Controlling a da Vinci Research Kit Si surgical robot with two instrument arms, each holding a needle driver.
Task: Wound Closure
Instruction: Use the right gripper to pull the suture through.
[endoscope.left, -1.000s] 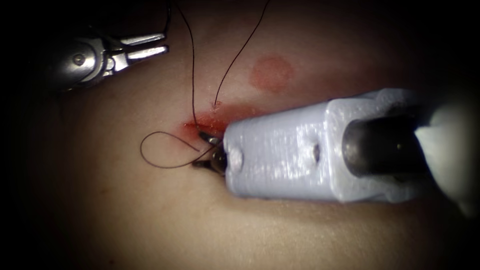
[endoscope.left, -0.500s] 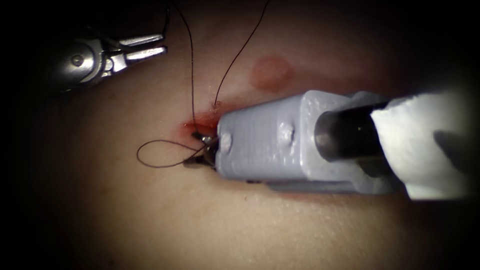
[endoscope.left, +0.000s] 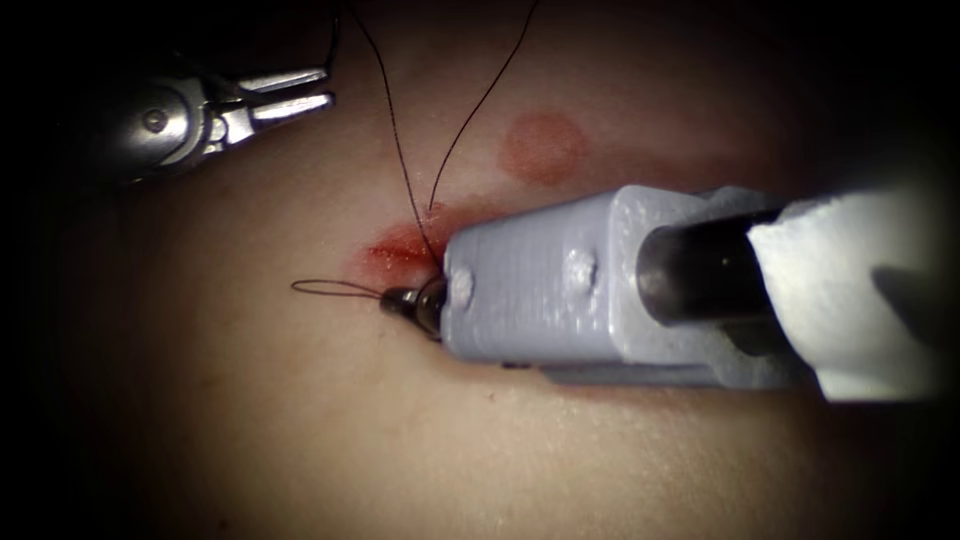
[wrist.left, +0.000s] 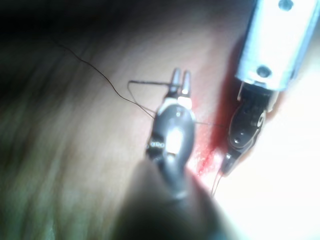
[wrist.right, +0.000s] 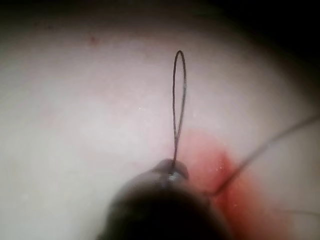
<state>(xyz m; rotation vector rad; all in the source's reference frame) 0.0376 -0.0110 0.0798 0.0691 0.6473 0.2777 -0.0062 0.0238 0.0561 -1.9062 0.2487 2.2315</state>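
My right end effector (endoscope.left: 400, 300) is clamped on the thread (endoscope.left: 335, 289) loop — pull gently; left end effector (endoscope.left: 290, 92) sits slightly parted, holding the needle.

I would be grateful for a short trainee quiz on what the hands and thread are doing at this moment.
1. True or false: the right hand is shut on the thread.
2. The thread's small loop lies on which side of the cut? A) left B) right
3. Which hand sits well away from the cut, over the tissue?

Key: 1 true; 2 A; 3 the left hand.
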